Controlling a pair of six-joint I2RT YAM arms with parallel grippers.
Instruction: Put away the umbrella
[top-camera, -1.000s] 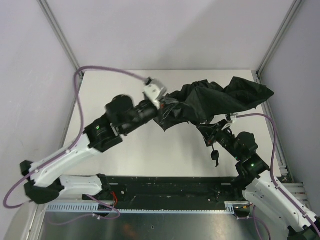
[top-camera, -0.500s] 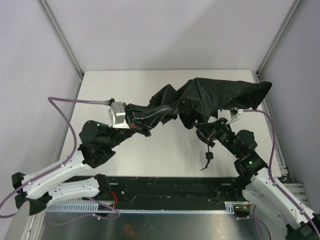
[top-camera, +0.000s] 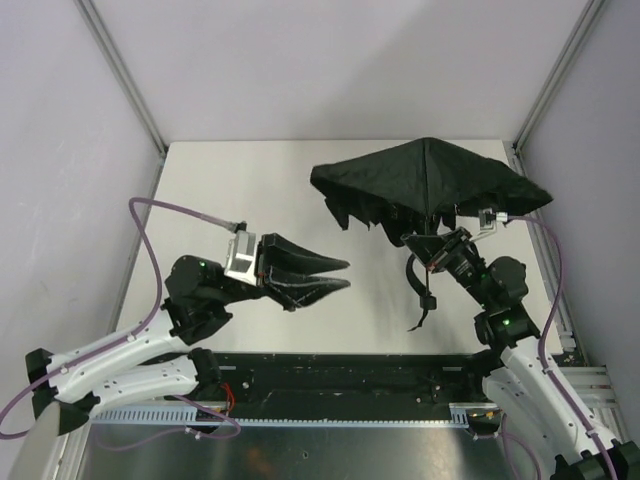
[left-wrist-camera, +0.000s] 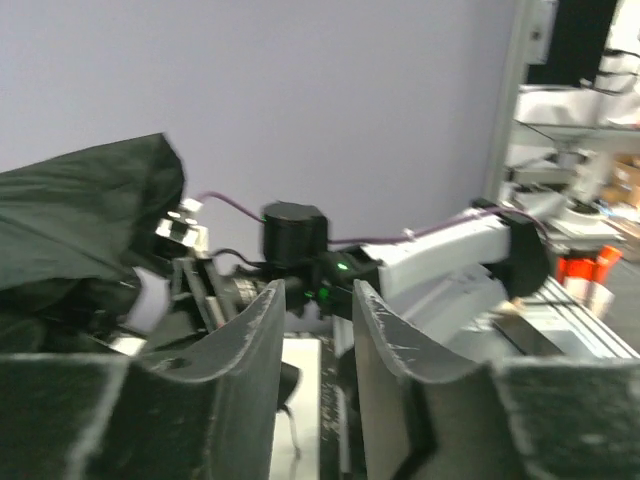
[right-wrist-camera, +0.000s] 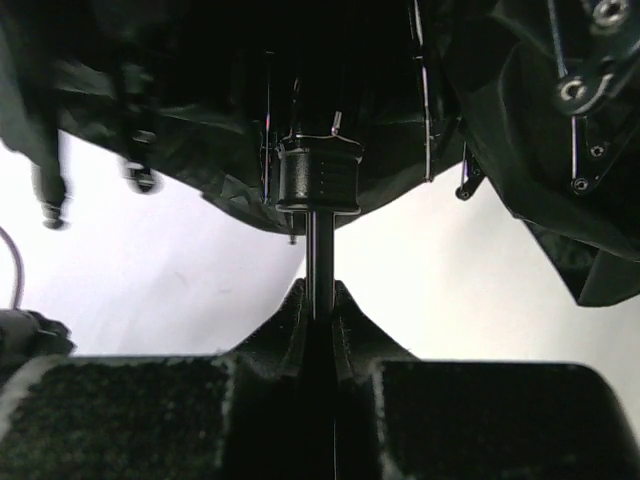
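Though rumpled at the edges, matte black umbrella (top-camera: 430, 180), tent-shaped.

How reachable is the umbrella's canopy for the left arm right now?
Probably yes. The left arm points its parted, empty jaws at the umbrella, with only bare table between. The right arm clamps the shaft in its jaws, holding it up.

Overhead + wrist cams, umbrella (top-camera: 430, 180) shared

one umbrella (top-camera: 430, 180), two claws (top-camera: 349, 274) (top-camera: 432, 243), two purple cables (top-camera: 150, 232) (top-camera: 547, 255), one table (top-camera: 250, 190).
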